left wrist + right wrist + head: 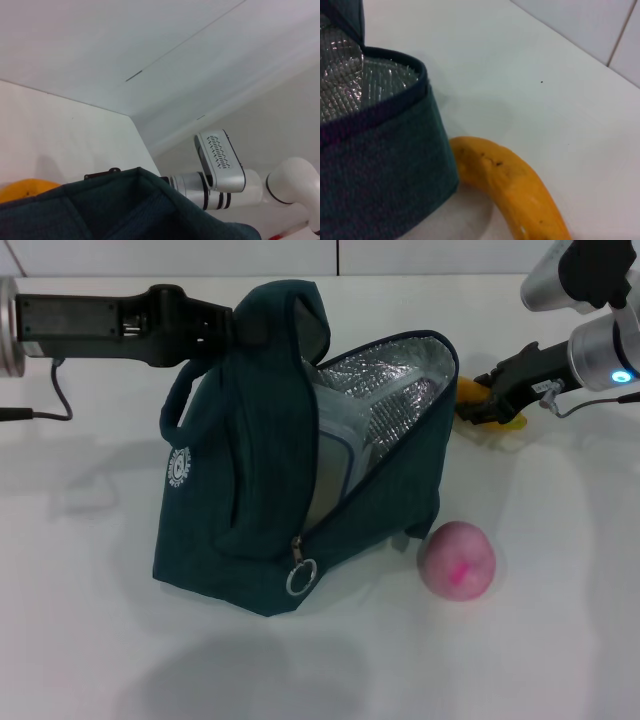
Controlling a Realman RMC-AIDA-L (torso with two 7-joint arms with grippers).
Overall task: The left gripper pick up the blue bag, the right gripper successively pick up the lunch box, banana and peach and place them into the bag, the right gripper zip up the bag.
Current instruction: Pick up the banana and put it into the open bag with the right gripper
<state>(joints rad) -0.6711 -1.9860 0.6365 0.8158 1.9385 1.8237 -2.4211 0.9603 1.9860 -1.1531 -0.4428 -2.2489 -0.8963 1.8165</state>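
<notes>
The left gripper [238, 328] reaches in level from the left edge of the surface [90, 570], and its fingers are closed on the upper edge of the blue bag [240, 510], holding that edge up. The bag stands upright near the middle of the surface, its flap unzipped and hanging open toward the right, so that the silver foil lining [395, 380] shows. A white round logo [178, 468] sits on the bag's left side, and the metal ring zip pull [301, 577] hangs low on its front. The lunch box [338, 445] stands on edge inside the bag; only its clear wall and blue rim show through the opening.

The peach [457, 559] rests on the surface just beside the bag's lower right corner, toward the near edge. Farther back, near the right edge, the banana [480, 400] lies on the surface close to the bag's open mouth; in the right wrist view the banana [512, 187] has one end touching or almost touching the bag's wall. The right gripper [487, 400] is down at the banana, its fingers to either side of it; whether they press on the fruit cannot be told.
</notes>
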